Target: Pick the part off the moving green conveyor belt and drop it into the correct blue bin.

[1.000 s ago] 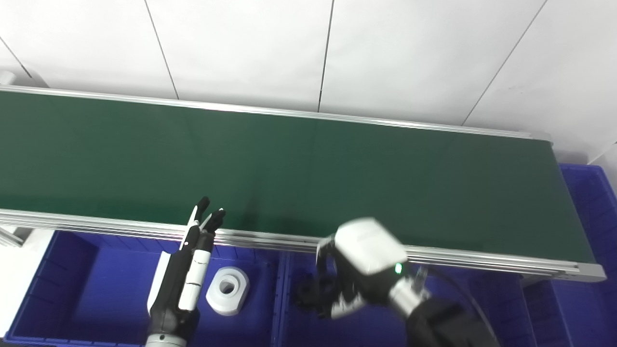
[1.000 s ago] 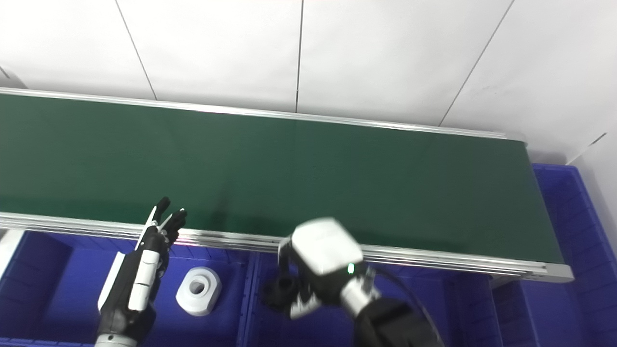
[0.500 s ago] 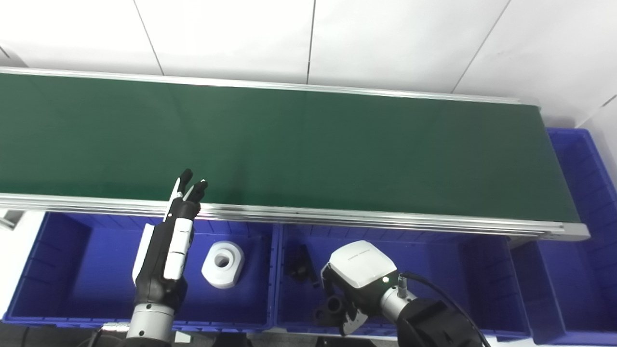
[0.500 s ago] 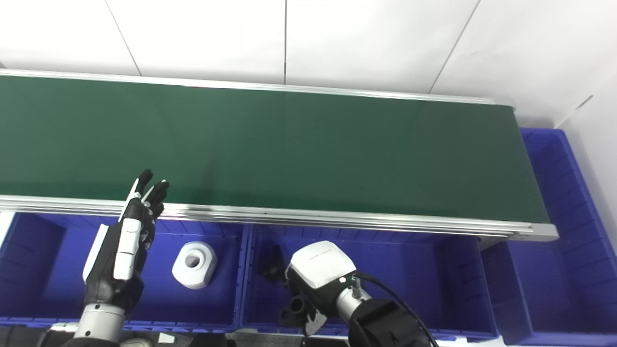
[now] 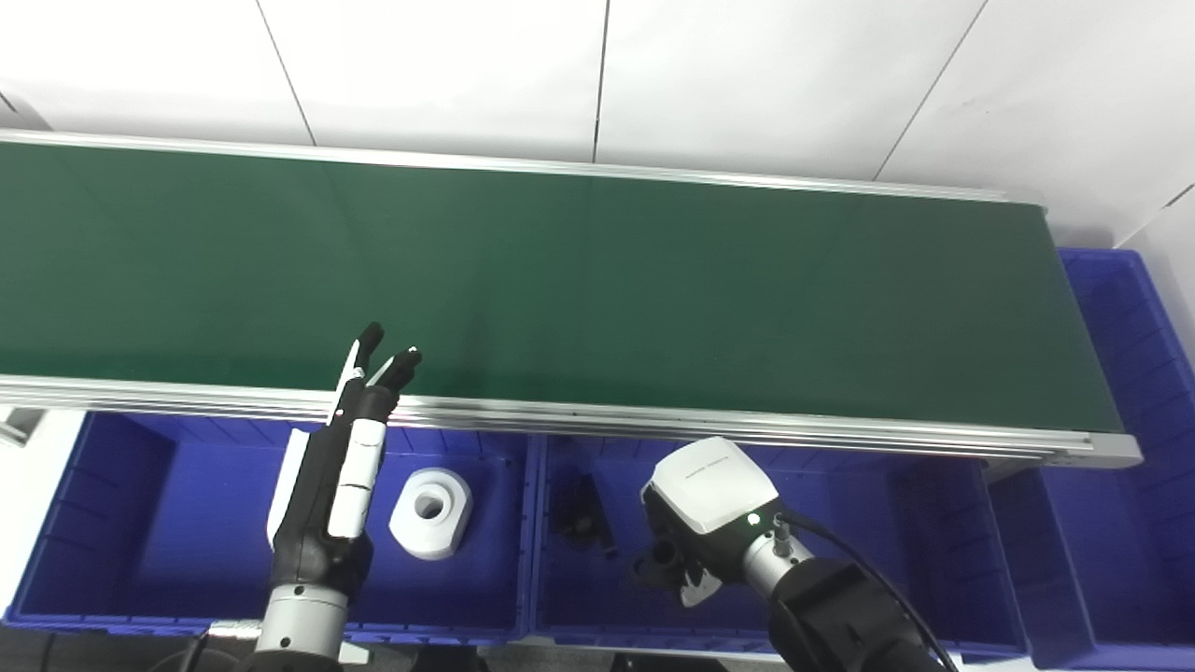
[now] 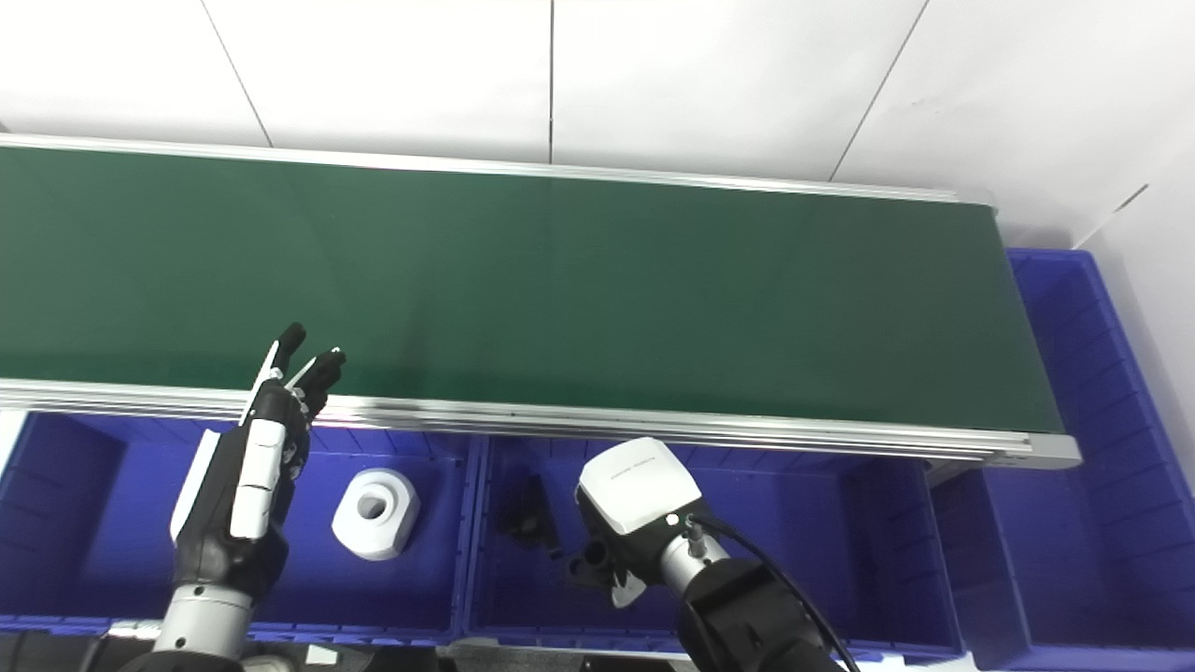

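Below, left bin (image 5: 112,523) holds white part (image 5: 429,513); left robot hand (image 5: 331,476) open, right robot hand (image 5: 700,523) unclear.

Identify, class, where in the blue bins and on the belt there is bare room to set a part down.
The green belt shows nothing on it. The middle bin is bare right of the right hand; its left holds a black part. The left bin is bare left of the left hand; the white part lies on its right.

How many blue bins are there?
3: the left bin holding a white part, the middle bin, and the right bin at the belt's end, partly cropped.
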Tool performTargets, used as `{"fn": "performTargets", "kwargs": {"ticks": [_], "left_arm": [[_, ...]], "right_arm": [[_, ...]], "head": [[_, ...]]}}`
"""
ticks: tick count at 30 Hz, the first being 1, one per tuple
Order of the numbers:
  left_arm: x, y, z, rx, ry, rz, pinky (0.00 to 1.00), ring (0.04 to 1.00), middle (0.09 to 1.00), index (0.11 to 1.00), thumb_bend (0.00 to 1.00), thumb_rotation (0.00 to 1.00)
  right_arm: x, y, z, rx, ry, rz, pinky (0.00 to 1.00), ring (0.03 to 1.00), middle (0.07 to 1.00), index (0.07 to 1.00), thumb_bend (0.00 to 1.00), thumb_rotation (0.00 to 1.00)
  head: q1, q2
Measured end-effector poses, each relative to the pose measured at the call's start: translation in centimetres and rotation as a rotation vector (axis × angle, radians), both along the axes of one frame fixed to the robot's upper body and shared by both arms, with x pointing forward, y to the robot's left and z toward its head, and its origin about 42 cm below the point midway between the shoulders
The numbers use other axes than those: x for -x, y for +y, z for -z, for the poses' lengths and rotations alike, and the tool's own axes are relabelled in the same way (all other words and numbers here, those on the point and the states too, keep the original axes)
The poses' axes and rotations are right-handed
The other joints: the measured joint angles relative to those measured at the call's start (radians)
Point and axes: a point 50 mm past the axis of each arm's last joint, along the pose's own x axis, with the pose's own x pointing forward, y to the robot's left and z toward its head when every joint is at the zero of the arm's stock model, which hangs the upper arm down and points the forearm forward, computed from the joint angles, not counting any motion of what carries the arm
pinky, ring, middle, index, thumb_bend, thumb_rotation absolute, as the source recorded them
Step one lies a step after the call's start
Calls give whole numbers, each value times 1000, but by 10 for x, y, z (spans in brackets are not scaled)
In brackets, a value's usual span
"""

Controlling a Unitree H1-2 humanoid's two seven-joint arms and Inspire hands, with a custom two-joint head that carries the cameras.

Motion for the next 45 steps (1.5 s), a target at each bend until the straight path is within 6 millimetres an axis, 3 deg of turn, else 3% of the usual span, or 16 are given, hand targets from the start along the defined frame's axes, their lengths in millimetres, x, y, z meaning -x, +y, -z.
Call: {"fn": "performTargets", "kwargs": {"ticks": [15,18,20,24,28,29,30,33,36,38,41,45], "left_arm": [[2,-1,3,4,14,-3,990,927,886,1000,597,938],[3,-4,6,-11,13,-2,959,915,880,998,605,944],[6,-5,6,-8,14,-9,958,913,884,1000,612,946],[10,-10,10,-15,-1,-18,955,911,885,1000,583,974],[11,-14,15,-39,2,-5,954,909,884,1000,587,980],[12,-13,16,-47,5,-4,950,909,887,1000,582,983],[12,-13,18,-53,9,-3,940,908,891,1000,575,983],[12,-13,23,-75,27,5,903,891,883,1000,570,986],[14,-16,27,-98,31,16,897,892,883,1000,585,970],[14,-19,30,-107,28,22,893,889,882,994,589,968],[16,-22,37,-117,37,28,891,889,887,991,579,968],[17,-22,44,-131,38,30,887,892,894,983,595,968]], "right_arm": [[5,2,2,42,7,11,362,467,616,673,951,685],[10,1,-4,-9,39,40,401,511,653,702,917,717],[14,0,-18,-103,72,92,421,563,684,712,856,728],[28,1,-54,-490,110,273,446,575,675,702,765,763],[50,-1,-71,-856,137,462,510,598,671,691,673,840],[56,-4,-69,-932,159,526,512,601,675,695,675,861],[61,-5,-67,-998,188,587,516,608,692,725,669,944],[76,-13,-56,-1187,233,776,549,633,725,738,714,942],[86,-21,-36,-1352,225,912,637,690,761,783,691,908],[90,-27,-17,-1411,182,957,708,752,808,827,692,932],[94,-32,9,-1456,139,997,740,798,852,855,708,964],[93,-32,24,-1505,47,990,780,862,953,918,728,998]], "head": [[18,-11],[31,-14],[70,-26],[123,-45],[178,-72],[178,-72],[196,-86],[235,-118],[247,-135],[256,-153],[262,-187],[249,-218]]}}
